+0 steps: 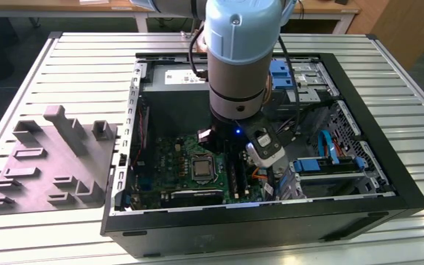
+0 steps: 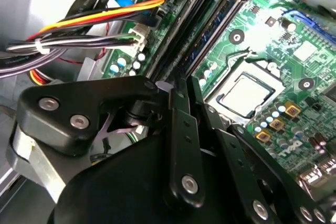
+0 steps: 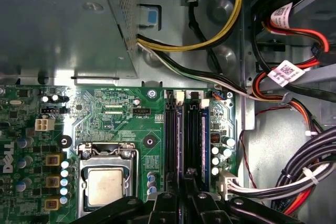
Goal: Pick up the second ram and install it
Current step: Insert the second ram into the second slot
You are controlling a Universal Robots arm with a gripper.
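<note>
- At the far exterior view's left I see the grey fixture plate (image 1: 50, 165) lying flat on the slatted table (image 1: 86, 61), just beside the open computer case (image 1: 271, 226).
- Inside the case, the green motherboard (image 1: 186, 160) lies on the floor, with the processor socket (image 1: 201, 165) near its middle.
- The arm (image 1: 238, 66) comes straight down into the case, just to the exterior view's right of the socket.
- In both wrist views the gripper (image 2: 176, 85) (image 3: 184, 198) is low over the black memory slots (image 3: 184, 135), which run side by side next to the socket.
- The fingers (image 2: 181, 129) are drawn close together. Memory sticks stand in the slots, with the fingers over their middle. I cannot tell if the fingers are touching a stick.
- A bundle of coloured cables (image 2: 94, 24) runs past the slots on the side away from the socket.
- At the exterior view's right, blue drive brackets (image 1: 319, 164) sit in the case's bay.
</note>
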